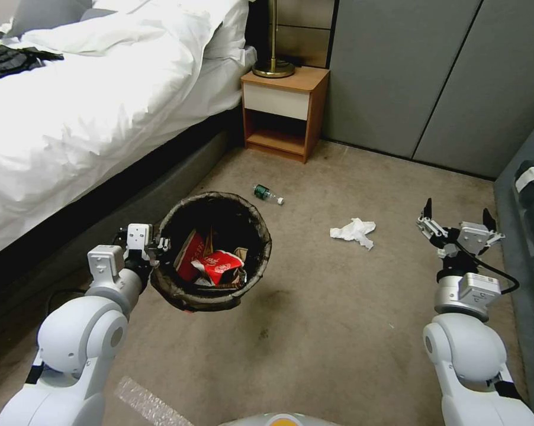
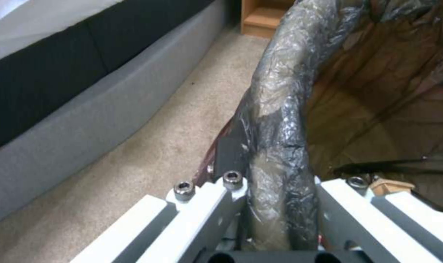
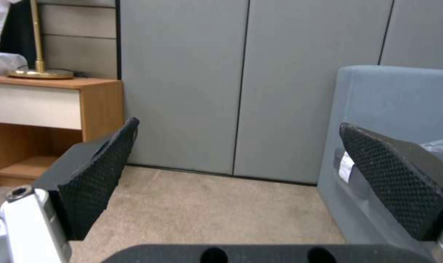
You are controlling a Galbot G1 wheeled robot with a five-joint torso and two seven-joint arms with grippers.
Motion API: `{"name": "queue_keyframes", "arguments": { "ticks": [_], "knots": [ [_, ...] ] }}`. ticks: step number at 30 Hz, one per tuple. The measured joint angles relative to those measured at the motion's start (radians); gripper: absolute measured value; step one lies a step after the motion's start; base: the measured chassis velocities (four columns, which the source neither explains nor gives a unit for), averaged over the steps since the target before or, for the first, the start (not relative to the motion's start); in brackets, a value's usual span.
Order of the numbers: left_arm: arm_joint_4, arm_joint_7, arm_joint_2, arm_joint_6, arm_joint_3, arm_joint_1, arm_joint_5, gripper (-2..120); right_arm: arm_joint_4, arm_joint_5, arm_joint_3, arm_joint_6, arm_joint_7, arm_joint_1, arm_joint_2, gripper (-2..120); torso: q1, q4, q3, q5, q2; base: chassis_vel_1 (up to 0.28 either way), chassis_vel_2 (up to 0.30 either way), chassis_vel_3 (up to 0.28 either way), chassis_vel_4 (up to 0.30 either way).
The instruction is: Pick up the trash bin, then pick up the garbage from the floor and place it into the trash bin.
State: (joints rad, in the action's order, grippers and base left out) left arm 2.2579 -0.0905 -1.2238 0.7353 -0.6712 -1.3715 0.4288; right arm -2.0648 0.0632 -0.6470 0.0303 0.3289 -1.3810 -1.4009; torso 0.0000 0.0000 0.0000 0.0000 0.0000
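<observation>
My left gripper (image 1: 155, 244) is shut on the rim of the trash bin (image 1: 178, 294), which hangs above the floor (image 1: 338, 319) tilted toward me. Its dark liner (image 2: 279, 120) is pinched between the jaws in the left wrist view. Inside lie red-and-white wrappers (image 1: 218, 266) and other litter. On the carpet, a white tissue (image 1: 354, 231) lies right of the bin and a small green bottle (image 1: 267, 193) lies beyond it. My right gripper (image 1: 456, 214) hovers open at the right, past the tissue, with nothing between its black pads (image 3: 99, 175).
A bed (image 1: 89, 100) runs along the left with its grey base (image 2: 85, 120) close to the bin. A wooden nightstand (image 1: 285, 112) with a brass lamp (image 1: 273, 66) stands at the back. Grey wall panels (image 3: 241, 84) and a blue-grey sofa (image 3: 392, 109) bound the right.
</observation>
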Motion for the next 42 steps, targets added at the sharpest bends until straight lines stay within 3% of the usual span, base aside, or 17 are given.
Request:
{"name": "queue_keyframes", "arguments": {
  "ticks": [42],
  "knots": [
    [-0.035,0.041,0.004,0.0,0.006,0.02,-0.066,1,0.025,-0.017,-0.003,-0.034,0.008,-0.018,-0.013,100,0.0,-0.0001,0.0,0.0,0.0,-0.021,-0.02,-0.016,-0.017]
  ]
}}
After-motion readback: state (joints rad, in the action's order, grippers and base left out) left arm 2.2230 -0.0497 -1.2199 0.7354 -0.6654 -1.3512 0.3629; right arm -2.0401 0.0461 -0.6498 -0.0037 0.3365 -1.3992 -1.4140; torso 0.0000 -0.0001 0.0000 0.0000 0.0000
